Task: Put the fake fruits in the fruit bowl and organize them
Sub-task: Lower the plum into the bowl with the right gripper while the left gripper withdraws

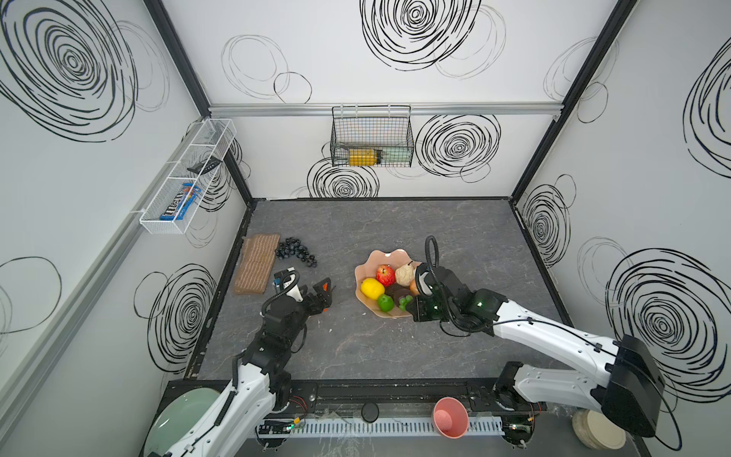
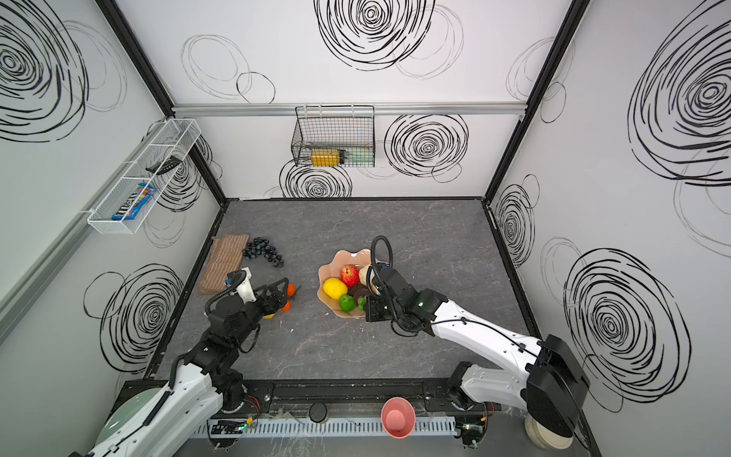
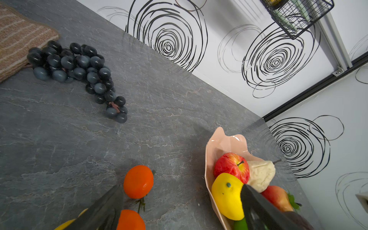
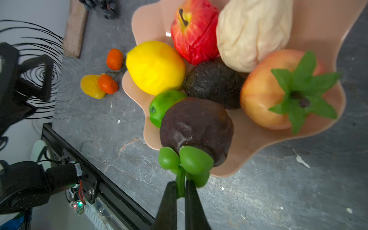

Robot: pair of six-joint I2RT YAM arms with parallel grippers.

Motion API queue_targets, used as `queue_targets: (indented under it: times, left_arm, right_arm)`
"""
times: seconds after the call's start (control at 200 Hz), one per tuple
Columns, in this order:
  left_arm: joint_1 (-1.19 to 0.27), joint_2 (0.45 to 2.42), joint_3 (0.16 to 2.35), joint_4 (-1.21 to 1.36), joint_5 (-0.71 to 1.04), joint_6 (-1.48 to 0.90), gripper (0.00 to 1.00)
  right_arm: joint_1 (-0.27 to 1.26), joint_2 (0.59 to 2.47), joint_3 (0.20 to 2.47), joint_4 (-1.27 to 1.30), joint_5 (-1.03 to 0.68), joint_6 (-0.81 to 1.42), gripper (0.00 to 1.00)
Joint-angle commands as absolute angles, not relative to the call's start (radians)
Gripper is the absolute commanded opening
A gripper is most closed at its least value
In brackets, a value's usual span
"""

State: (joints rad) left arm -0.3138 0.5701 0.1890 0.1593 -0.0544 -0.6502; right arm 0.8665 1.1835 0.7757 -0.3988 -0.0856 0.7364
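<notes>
Right gripper (image 4: 180,186) is clamped tight on the green stem (image 4: 180,178) of a dark fruit (image 4: 196,127), and that fruit is held over the near edge of the fruit bowl (image 4: 258,143), close to the lime, with lemon, apple, pear and avocado packed in behind it. So the right side looks close to a release. Over to the left gripper (image 3: 181,187): its jaws are spread wide and hold nothing, well above the table (image 3: 59,149). Here is the relation that matters: the two small oranges (image 3: 138,181), joined by a little stem, lie below that spread but hard over by one finger (image 3: 105,209), not centred. Their line runs roughly along the fingers, so a close would likely pinch across the pair once the hand comes down and shifts sideways. A small lemon (image 4: 90,86) touches the nearer orange on the side away from the bowl. The bowl lies across the table towards the right arm, a short carry. The grape bunch (image 3: 79,69) waits further back beside the woven mat (image 3: 18,39), also nearer the left arm.
</notes>
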Motion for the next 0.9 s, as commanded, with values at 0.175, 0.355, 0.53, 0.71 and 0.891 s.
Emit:
queue_targets:
  times: [0.175,0.355,0.53,0.71,0.891]
  left_arm:
    - [-0.319,0.557,0.179,0.214,-0.061,-0.635,0.96]
    - [-0.326,0.554,0.177,0.214,-0.068,-0.634,0.96]
    - [-0.331,0.548,0.178,0.212,-0.073,-0.631,0.96]
    - [-0.334,0.546,0.177,0.21,-0.075,-0.63,0.96]
    - [-0.334,0.545,0.178,0.21,-0.077,-0.629,0.96]
  right_arm:
    - [0.873,1.269,0.874,-0.519,-0.09,0.717,0.06]
    - [0.871,1.329,0.919,-0.549,-0.107,0.706,0.06]
    - [0.872,1.364,0.945,-0.56,-0.107,0.701,0.07]
    - [0.869,1.368,0.964,-0.566,-0.087,0.688,0.18]
    - [0.864,1.368,0.973,-0.568,-0.077,0.681,0.24]
